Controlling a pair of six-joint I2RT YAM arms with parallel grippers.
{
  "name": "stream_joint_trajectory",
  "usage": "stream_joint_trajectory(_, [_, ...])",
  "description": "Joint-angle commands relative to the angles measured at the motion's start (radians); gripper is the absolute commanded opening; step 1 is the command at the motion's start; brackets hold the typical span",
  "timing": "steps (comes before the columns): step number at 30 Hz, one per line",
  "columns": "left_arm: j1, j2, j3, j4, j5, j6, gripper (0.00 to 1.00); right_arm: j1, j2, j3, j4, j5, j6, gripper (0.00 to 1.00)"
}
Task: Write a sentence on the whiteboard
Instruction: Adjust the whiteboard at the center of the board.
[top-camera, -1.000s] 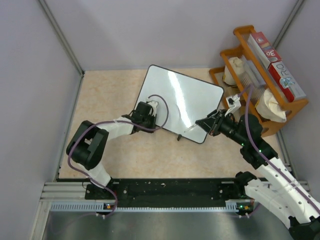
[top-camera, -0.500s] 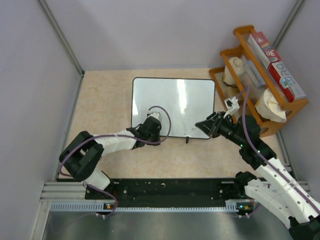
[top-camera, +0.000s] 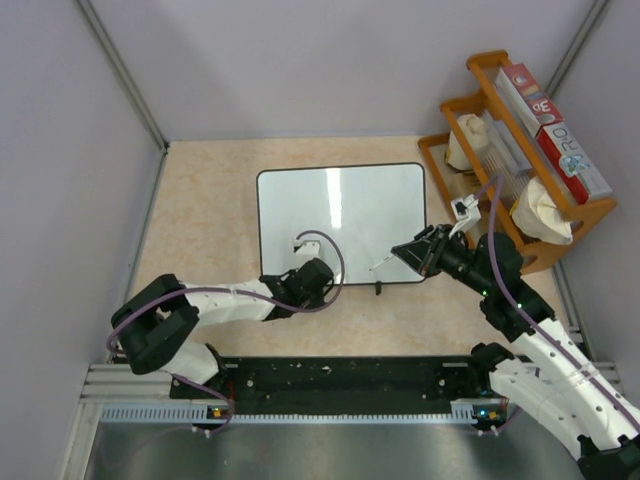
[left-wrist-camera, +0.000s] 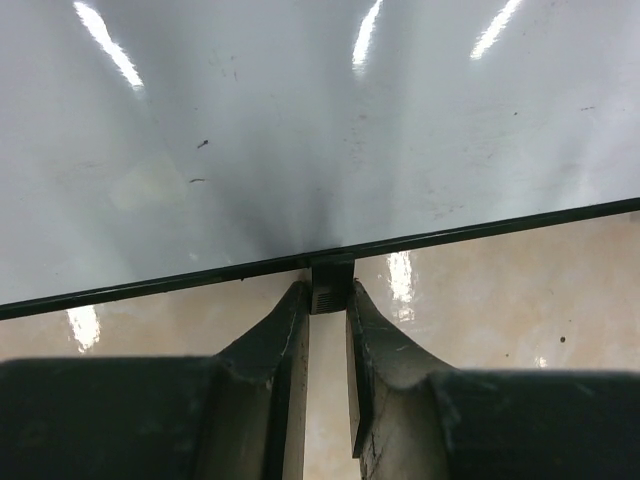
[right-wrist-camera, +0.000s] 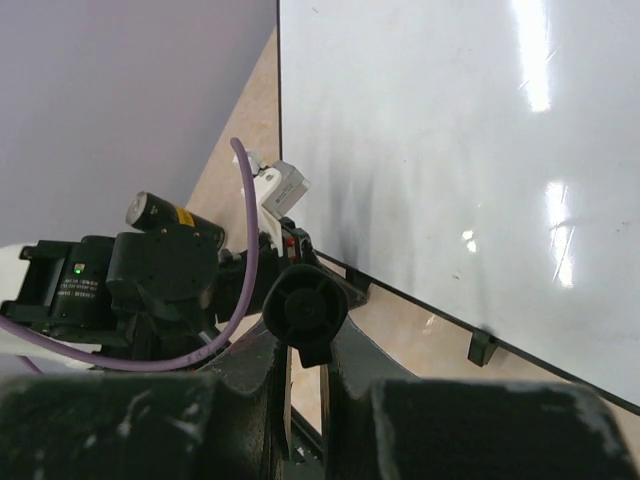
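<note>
The whiteboard (top-camera: 340, 215) lies flat on the tan table with its long edges running left to right, and its glossy face (left-wrist-camera: 320, 120) is blank. My left gripper (top-camera: 305, 285) sits at the board's near edge. In the left wrist view it (left-wrist-camera: 328, 298) is shut on one small black foot (left-wrist-camera: 331, 285) of the frame. My right gripper (top-camera: 408, 255) hovers over the board's near right corner. It (right-wrist-camera: 308, 345) is shut on a marker with a black end (right-wrist-camera: 305, 308), whose white body (top-camera: 379, 265) points at the board.
An orange wooden rack (top-camera: 575, 215) with boxes and white items stands at the back right, close behind my right arm. A second black foot (top-camera: 379, 289) sticks out from the board's near edge. Grey walls enclose the table, and a black rail (top-camera: 340, 375) runs along its near side.
The whiteboard has turned from a tilted position to square with the table and slid nearer. My left gripper swung right and nearer with its foot. The right arm barely moved.
</note>
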Motion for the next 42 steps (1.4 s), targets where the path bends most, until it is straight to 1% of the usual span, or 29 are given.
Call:
stream_joint_trajectory(1, [-0.054, -0.014, -0.027, -0.077, -0.014, -0.080, 0.00, -0.009, -0.022, -0.002, 0.025, -0.006, 0.007, 0.00])
stream_joint_trajectory(3, [-0.074, -0.005, -0.024, -0.077, -0.017, -0.094, 0.00, -0.008, -0.028, -0.004, 0.022, -0.004, 0.008, 0.00])
stream_joint_trajectory(4, [-0.093, 0.000, -0.021, -0.078, -0.018, -0.097, 0.04, -0.008, -0.029, -0.004, 0.020, -0.006, 0.008, 0.00])
stream_joint_trajectory(5, [-0.101, 0.004, -0.015, -0.080, -0.017, -0.100, 0.10, -0.008, -0.031, -0.004, 0.019, -0.003, 0.008, 0.00])
stream_joint_trajectory(7, [-0.117, 0.017, -0.006, -0.094, -0.015, -0.103, 0.30, -0.009, -0.039, -0.001, 0.008, -0.001, 0.008, 0.00])
stream_joint_trajectory(8, [-0.125, 0.015, -0.002, -0.110, -0.021, -0.114, 0.48, -0.008, -0.040, 0.001, 0.005, 0.005, 0.007, 0.00])
stream_joint_trajectory(10, [-0.139, -0.011, -0.007, -0.124, -0.035, -0.120, 0.59, -0.009, -0.046, 0.010, -0.006, 0.008, 0.005, 0.00])
stream_joint_trajectory(11, [-0.142, -0.047, -0.018, -0.127, -0.034, -0.112, 0.64, -0.008, -0.046, 0.013, -0.011, 0.014, 0.002, 0.00])
stream_joint_trajectory(16, [-0.145, -0.178, -0.039, -0.135, 0.035, -0.031, 0.69, -0.008, -0.032, 0.028, -0.018, 0.029, -0.021, 0.00])
stream_joint_trajectory(20, [-0.145, -0.299, -0.018, -0.196, 0.130, 0.037, 0.72, -0.008, 0.053, 0.056, -0.012, 0.031, -0.055, 0.00])
stream_joint_trajectory(21, [-0.147, -0.317, -0.010, -0.236, 0.144, 0.049, 0.72, -0.008, 0.079, 0.064, -0.011, 0.026, -0.061, 0.00])
stream_joint_trajectory(24, [-0.144, -0.396, 0.016, -0.268, 0.178, 0.076, 0.75, -0.009, 0.151, 0.094, 0.017, 0.000, -0.091, 0.00])
stream_joint_trajectory(26, [-0.142, -0.449, 0.028, -0.259, 0.183, 0.081, 0.78, -0.008, 0.179, 0.110, 0.035, -0.010, -0.101, 0.00])
stream_joint_trajectory(31, [-0.122, -0.508, 0.073, -0.226, 0.172, 0.119, 0.83, -0.008, 0.244, 0.137, 0.063, -0.076, -0.101, 0.00])
stream_joint_trajectory(33, [-0.107, -0.523, 0.090, -0.221, 0.169, 0.135, 0.86, -0.008, 0.227, 0.101, 0.092, -0.095, -0.076, 0.00])
stream_joint_trajectory(36, [-0.093, -0.558, 0.070, -0.178, 0.182, 0.188, 0.87, -0.008, 0.137, 0.007, 0.126, -0.067, -0.058, 0.00])
stream_joint_trajectory(37, [-0.091, -0.571, 0.045, -0.164, 0.183, 0.208, 0.87, -0.008, 0.077, -0.014, 0.132, -0.043, -0.064, 0.00])
stream_joint_trajectory(39, [-0.085, -0.613, 0.010, -0.103, 0.189, 0.218, 0.88, -0.008, 0.020, -0.066, 0.118, -0.012, -0.072, 0.00])
stream_joint_trajectory(41, [-0.076, -0.650, -0.044, -0.060, 0.210, 0.213, 0.89, -0.008, -0.067, -0.083, 0.074, 0.008, -0.081, 0.00])
stream_joint_trajectory(42, [-0.062, -0.660, -0.062, -0.010, 0.225, 0.205, 0.91, -0.008, -0.095, -0.091, 0.056, 0.008, -0.079, 0.00])
